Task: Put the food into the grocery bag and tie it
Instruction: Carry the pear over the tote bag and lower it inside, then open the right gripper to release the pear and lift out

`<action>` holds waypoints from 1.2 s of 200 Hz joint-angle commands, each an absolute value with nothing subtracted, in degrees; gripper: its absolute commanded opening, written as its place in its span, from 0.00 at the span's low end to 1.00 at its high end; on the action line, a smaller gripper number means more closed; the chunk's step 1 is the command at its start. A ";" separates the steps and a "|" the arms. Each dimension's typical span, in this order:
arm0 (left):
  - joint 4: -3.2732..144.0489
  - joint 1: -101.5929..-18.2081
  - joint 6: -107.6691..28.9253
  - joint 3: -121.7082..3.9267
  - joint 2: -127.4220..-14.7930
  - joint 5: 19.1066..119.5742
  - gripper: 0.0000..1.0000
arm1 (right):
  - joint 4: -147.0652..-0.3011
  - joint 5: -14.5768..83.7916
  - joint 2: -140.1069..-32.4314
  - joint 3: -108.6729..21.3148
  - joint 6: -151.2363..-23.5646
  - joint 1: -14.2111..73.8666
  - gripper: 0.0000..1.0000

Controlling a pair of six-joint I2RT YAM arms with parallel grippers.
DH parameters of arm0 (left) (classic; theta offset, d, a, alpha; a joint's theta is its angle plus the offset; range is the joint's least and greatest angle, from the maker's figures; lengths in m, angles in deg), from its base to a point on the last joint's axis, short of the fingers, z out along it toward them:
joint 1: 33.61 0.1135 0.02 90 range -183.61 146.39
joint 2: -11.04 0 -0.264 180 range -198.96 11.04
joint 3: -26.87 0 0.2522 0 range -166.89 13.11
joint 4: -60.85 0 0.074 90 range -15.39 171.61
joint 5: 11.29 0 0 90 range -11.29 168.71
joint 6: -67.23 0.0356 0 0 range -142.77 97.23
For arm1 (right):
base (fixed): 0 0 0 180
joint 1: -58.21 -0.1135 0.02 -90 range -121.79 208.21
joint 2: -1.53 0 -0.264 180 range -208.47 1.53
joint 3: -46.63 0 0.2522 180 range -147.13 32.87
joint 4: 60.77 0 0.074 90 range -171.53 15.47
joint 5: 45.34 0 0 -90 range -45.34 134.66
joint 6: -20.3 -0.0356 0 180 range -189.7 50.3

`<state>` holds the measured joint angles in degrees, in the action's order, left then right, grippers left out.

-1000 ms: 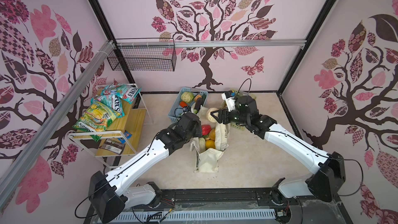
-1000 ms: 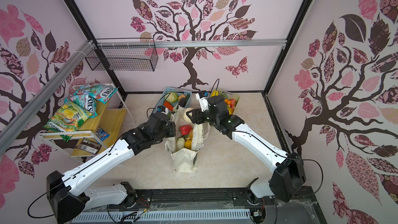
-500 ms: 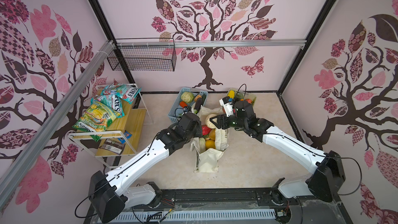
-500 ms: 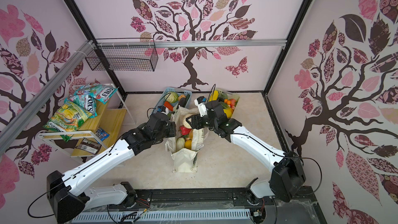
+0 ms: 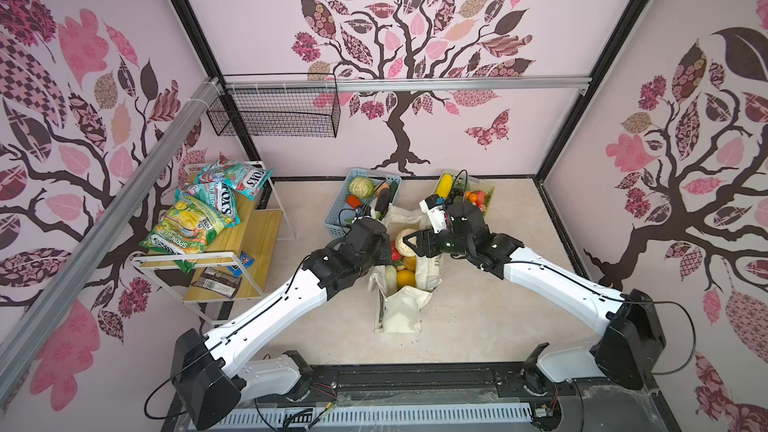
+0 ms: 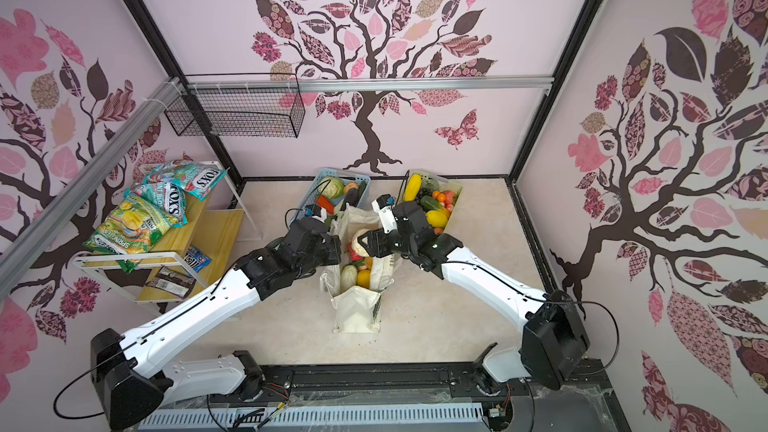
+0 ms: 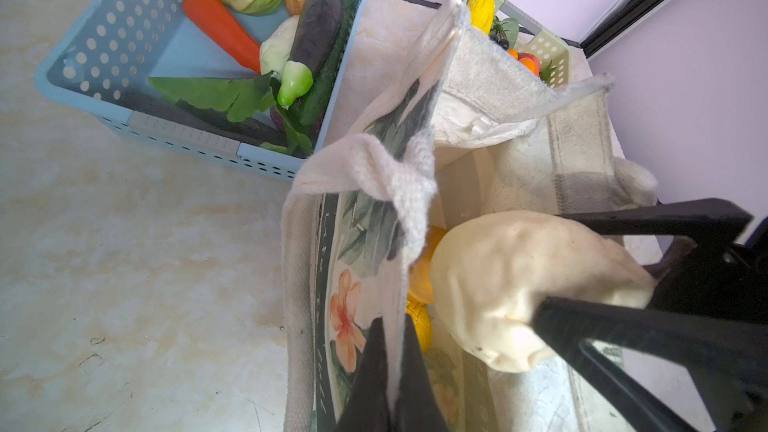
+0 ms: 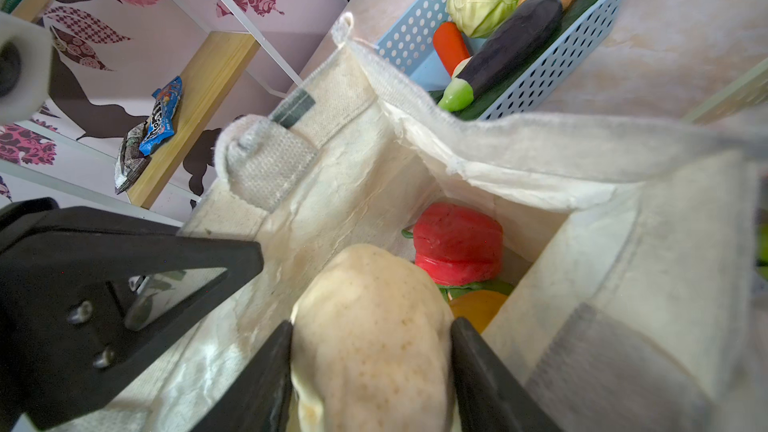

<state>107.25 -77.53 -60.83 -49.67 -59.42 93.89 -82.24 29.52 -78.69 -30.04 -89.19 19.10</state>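
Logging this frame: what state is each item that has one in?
grocery bag: standing, mouth open, partly filled, untied
pale potato: gripped at bag mouth
left tool: shut on bag rim
right tool: shut on pale potato
blue basket: holds vegetables
green basket: holds fruit

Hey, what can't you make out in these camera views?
- Bottom of the grocery bag: covered by the pale vegetable in the right gripper and the food under it, in both wrist views.
- Fingertips of the left gripper: under its own wrist in both top views.
- Print on the wrappers on the lower shelf: too small to read in both top views.
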 commanded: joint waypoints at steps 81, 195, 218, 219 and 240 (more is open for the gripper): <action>106.16 -78.00 -61.10 -50.06 -59.92 94.18 0.00 | -84.19 34.82 -80.93 -30.33 -87.34 15.55 0.59; 105.86 -78.00 -61.26 -49.63 -60.20 94.27 0.00 | -85.95 37.99 -86.24 -30.50 -85.26 13.82 0.60; 105.81 -78.01 -61.27 -49.58 -60.17 94.27 0.00 | -86.35 38.93 -87.29 -30.53 -85.02 13.54 0.60; 105.81 -78.00 -61.27 -49.57 -60.21 94.27 0.00 | -86.38 38.98 -87.31 -30.55 -85.01 13.55 0.61; 105.73 -78.04 -61.26 -49.41 -60.05 94.22 0.00 | -86.70 39.54 -88.44 -30.50 -84.87 13.43 0.61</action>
